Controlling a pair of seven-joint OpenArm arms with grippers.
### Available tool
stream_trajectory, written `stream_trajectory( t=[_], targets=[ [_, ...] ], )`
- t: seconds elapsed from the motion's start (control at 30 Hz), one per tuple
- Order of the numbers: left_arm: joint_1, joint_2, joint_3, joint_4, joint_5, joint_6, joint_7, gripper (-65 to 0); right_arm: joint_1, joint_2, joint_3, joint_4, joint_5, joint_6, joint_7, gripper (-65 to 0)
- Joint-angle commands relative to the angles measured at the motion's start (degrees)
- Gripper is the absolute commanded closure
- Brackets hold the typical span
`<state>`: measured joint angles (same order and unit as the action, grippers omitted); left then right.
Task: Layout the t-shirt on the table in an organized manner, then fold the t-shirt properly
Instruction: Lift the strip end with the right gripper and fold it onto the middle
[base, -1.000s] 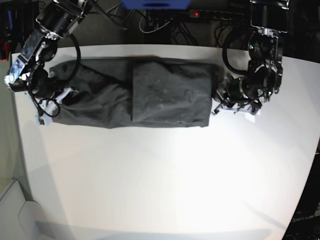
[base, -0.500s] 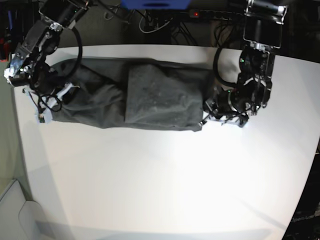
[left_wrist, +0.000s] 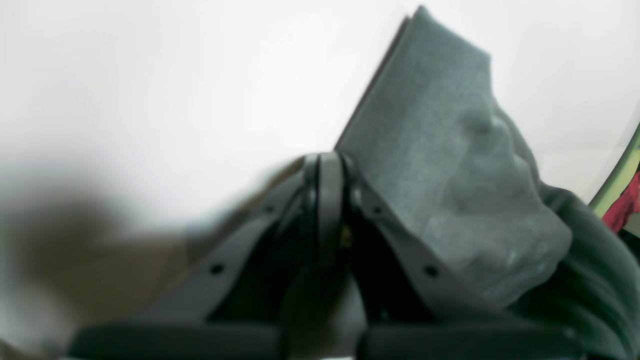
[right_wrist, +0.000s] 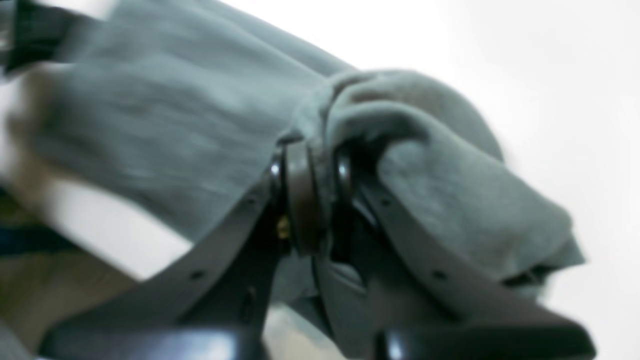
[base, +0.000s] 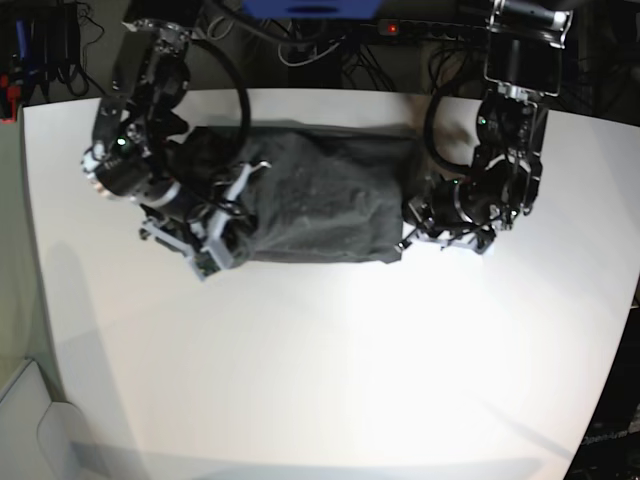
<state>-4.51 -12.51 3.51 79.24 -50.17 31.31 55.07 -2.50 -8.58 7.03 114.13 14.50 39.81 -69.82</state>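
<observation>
The t-shirt (base: 320, 205) is seen lying as a dark folded block on the white table (base: 330, 370), toward the far edge, w/ both arms at its ends.

Right claw (right_wrist: 312, 195): jaws are pressed nearly together, w/ a bunched fold of grey cloth pinched between them. In the right wrist view the fabric is wrapped over and around the tips, draped down on both sides of the claw; more cloth is stretched away to the upper left. In the base view this claw (base: 225, 225) is placed at the shirt's left end, w/ the cloth gathered up against it and the rest of the shirt spread away toward the other arm.

Left claw (left_wrist: 327, 165): jaws are closed fully, tips touching. In the left wrist view a flat grey layer of shirt (left_wrist: 440, 165) is seen just right of and beyond the tips, its edge running up away from them; whether cloth is caught between the tips can't be told, view is blurred. In the base view this claw (base: 425, 225) is set at the shirt's right edge, low to the table, touching or just beside the hem.

Bare table is shown in front of both claws.
</observation>
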Motion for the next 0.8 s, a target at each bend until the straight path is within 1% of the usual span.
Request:
stream_trajectory(
  t=[0.0, 0.13, 0.27, 0.33, 0.5, 0.57, 0.77],
  targets=[
    [0.5, -0.2, 0.2, -0.3, 0.6, 2.3, 1.9, 0.0, 1.2, -0.4, -2.0, 1.3, 1.4, 0.2, 1.5, 0.0],
    [0.5, -0.3, 0.1, -0.3, 0.2, 2.3, 1.9, 0.0, 2.3, -0.4, -9.9, 0.9, 1.3, 0.2, 1.6, 0.0],
    [0.5, -0.3, 0.1, 1.2, 0.3, 2.3, 1.9, 0.0, 4.0, -0.4, -15.2, -0.1, 1.3, 0.2, 1.6, 0.0],
    [0.5, -0.4, 0.1, 2.4, 0.2, 2.3, 1.9, 0.0, 4.9, -0.4, -16.4, -2.8, 1.3, 0.2, 1.8, 0.0],
    [1.0, -0.7, 0.1, 5.5, 0.2, 2.3, 2.1, 0.0, 6.0, -0.4, -16.7, -8.9, 1.3, 0.2, 6.5, 0.0],
    [1.1, -0.7, -0.1, 6.2, 0.2, 2.3, 2.3, -0.3, 6.9, -0.4, -17.2, -10.3, 1.3, 0.2, 7.1, 0.0],
    [3.1, -0.6, -5.7, 8.0, 0.1, 2.3, 2.4, -0.4, 7.3, -0.4, -22.8, -11.4, 1.3, 0.2, 7.3, 0.0]
  ],
)
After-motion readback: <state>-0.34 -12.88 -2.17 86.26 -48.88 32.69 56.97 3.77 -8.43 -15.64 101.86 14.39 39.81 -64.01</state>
